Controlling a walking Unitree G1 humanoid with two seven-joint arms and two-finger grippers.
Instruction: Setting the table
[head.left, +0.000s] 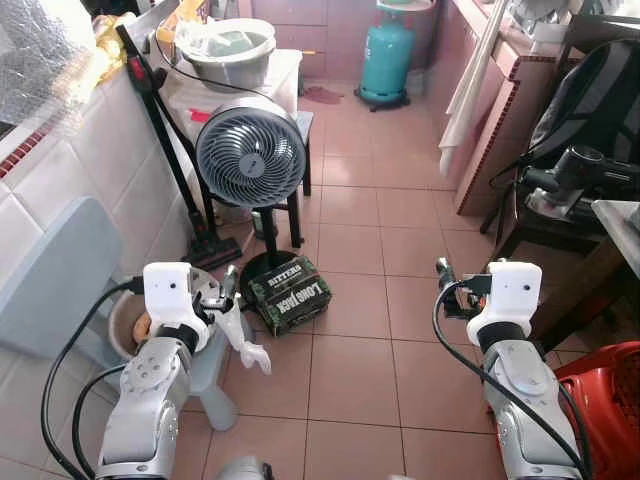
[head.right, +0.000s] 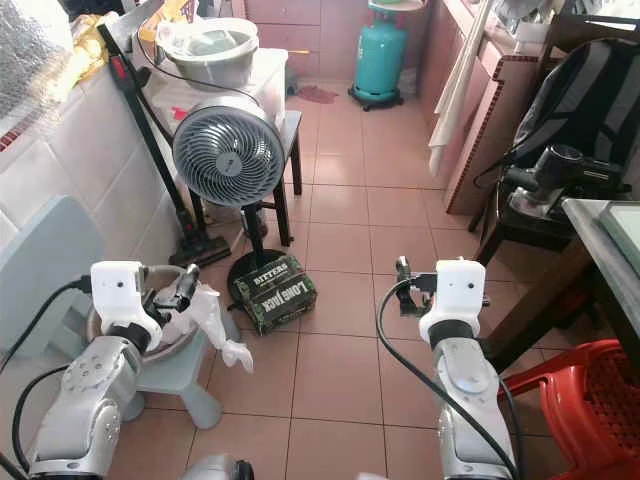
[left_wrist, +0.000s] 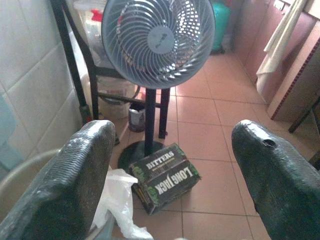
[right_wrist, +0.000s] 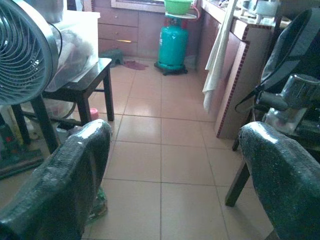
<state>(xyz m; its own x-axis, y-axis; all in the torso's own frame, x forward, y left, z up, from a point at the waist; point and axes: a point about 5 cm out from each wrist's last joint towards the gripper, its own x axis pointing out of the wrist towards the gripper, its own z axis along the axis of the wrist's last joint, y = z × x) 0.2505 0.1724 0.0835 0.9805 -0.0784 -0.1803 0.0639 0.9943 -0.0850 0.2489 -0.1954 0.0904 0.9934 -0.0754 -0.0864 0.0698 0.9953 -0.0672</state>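
Note:
My left gripper (head.left: 229, 284) is held low at the left, open, above a stool (head.right: 180, 385) that carries a metal bowl (head.right: 170, 340) and a white plastic bag (head.left: 246, 338). In the left wrist view its fingers (left_wrist: 75, 170) stand wide apart with nothing between them. My right gripper (head.left: 443, 270) hovers open over the tiled floor at the right, and its fingers (right_wrist: 70, 175) are empty too. A dark table corner (head.right: 588, 218) with a glass top shows at the far right edge.
A grey pedestal fan (head.left: 250, 150) stands ahead at the left, with a green "Bitters Long Jack" box (head.left: 288, 293) at its base. A teal gas cylinder (head.left: 388, 55) is far back. A backpack (head.left: 600, 100), a handheld vacuum (head.left: 570, 175) and a red stool (head.left: 610, 390) crowd the right.

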